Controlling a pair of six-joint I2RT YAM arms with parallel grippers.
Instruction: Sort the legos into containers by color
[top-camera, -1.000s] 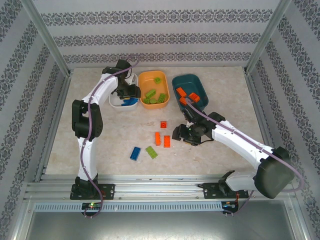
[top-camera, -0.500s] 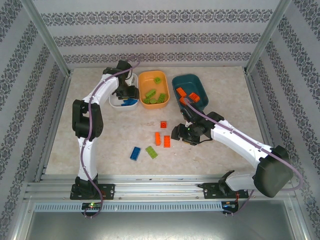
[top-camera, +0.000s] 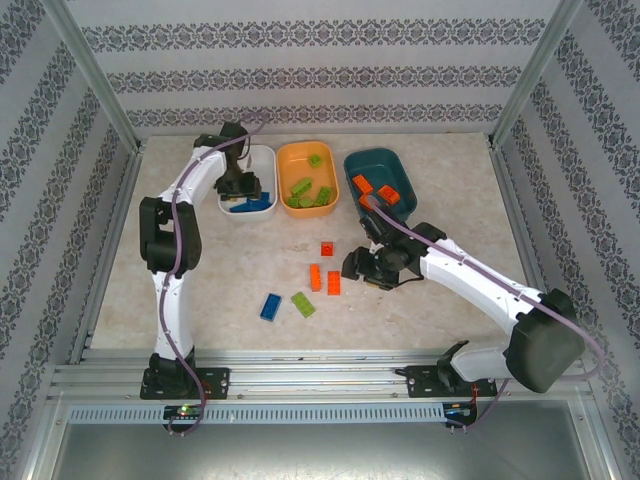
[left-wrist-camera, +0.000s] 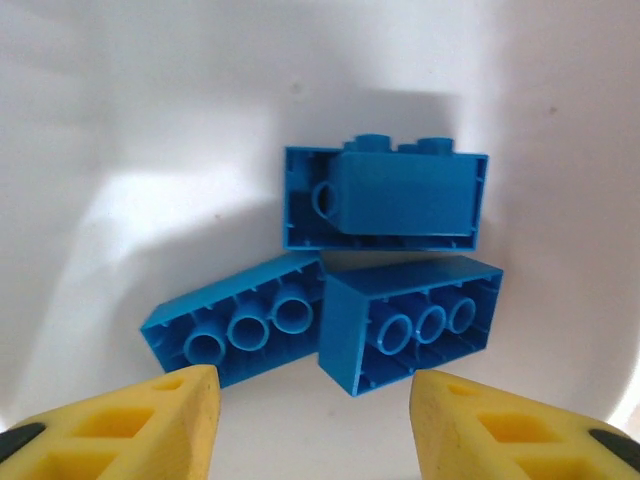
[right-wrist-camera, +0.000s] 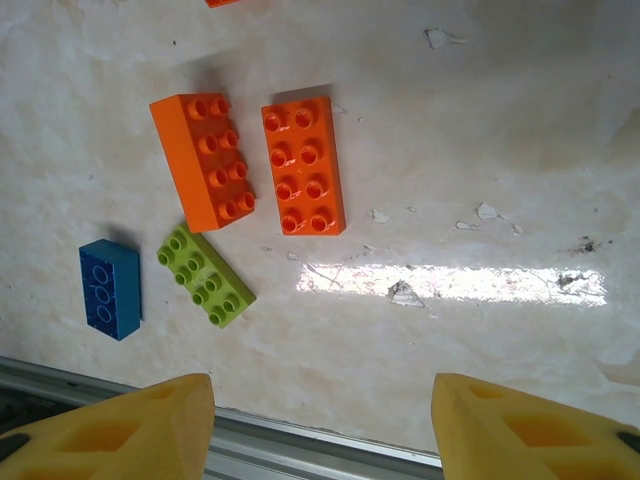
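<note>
My right gripper is spread wide and empty, so I should drop straight onto the orange brick lying on the table just beside another orange brick, pinch only that one, and carry it to the dark teal tub.

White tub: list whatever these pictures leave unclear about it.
- Top view: the left gripper covers part of the white tub, so its blue bricks cannot be counted there.
- Left wrist view: four blue bricks show, but the frame edges cut off the tub's rim, so others may lie outside.
</note>
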